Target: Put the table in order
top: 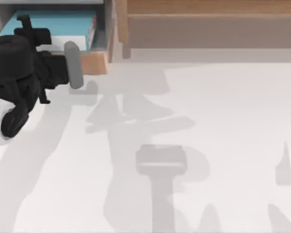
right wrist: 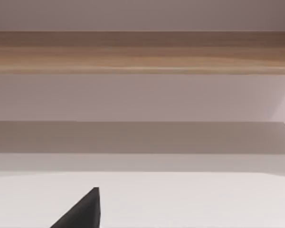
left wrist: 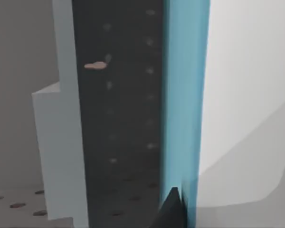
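The white table spreads across the top view, bare under the arms' shadows. My left gripper hangs over the light-wood box at the back left. A flat blue book-like thing lies inside that box. In the left wrist view a black tip of the left gripper sits close against the blue thing's edge, beside a dark dotted panel. Whether it holds anything is hidden. A black tip of my right gripper hovers over the table, facing the shelf.
A long brown wooden shelf runs along the back right, its front edge level with the right wrist camera. A grey cylinder juts from the left arm by the box's front wall.
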Robot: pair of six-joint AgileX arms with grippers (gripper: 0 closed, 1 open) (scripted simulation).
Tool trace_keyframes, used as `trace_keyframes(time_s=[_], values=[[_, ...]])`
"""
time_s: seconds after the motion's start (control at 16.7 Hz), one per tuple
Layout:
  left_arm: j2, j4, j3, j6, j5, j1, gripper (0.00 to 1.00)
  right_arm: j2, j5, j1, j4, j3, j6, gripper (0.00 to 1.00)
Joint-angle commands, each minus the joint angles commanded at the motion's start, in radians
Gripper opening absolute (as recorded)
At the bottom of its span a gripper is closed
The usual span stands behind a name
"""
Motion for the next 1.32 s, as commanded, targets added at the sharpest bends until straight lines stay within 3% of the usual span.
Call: trace_keyframes(time_s=[0.54,1.32], values=[[0.076,-0.008,0.087,0.003,0.011,0.017,0.0,0.0,0.0,0.0,0.0,0.0,0.0,1.0],[0.076,-0.008,0.087,0.003,0.011,0.017,0.98,0.0,0.0,0.0,0.0,0.0,0.0,1.0]])
